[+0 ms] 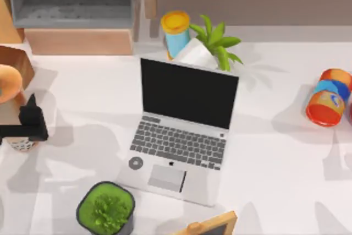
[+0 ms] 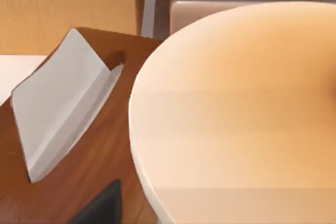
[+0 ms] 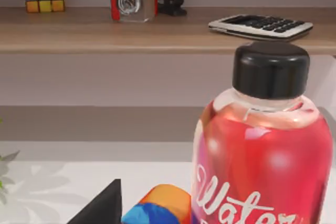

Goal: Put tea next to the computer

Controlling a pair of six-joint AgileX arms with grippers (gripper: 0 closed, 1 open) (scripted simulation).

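Note:
The tea stands at the table's far left edge, its tan domed lid above a base of dark pearls. My left gripper reaches in from the left at the cup's mid-height and is open around it. In the left wrist view the tea's lid looms very close, with one dark fingertip beside it. The computer, a silver-grey laptop with a black screen, sits open in the table's middle, well right of the tea. In the right wrist view, one dark fingertip of my right gripper shows, set wide to the side.
A wooden tissue box stands just behind the tea. A blue cup with yellow lid and a potted plant stand behind the laptop. An orange-red can lies far right beside a red water bottle. A green plant sits front left.

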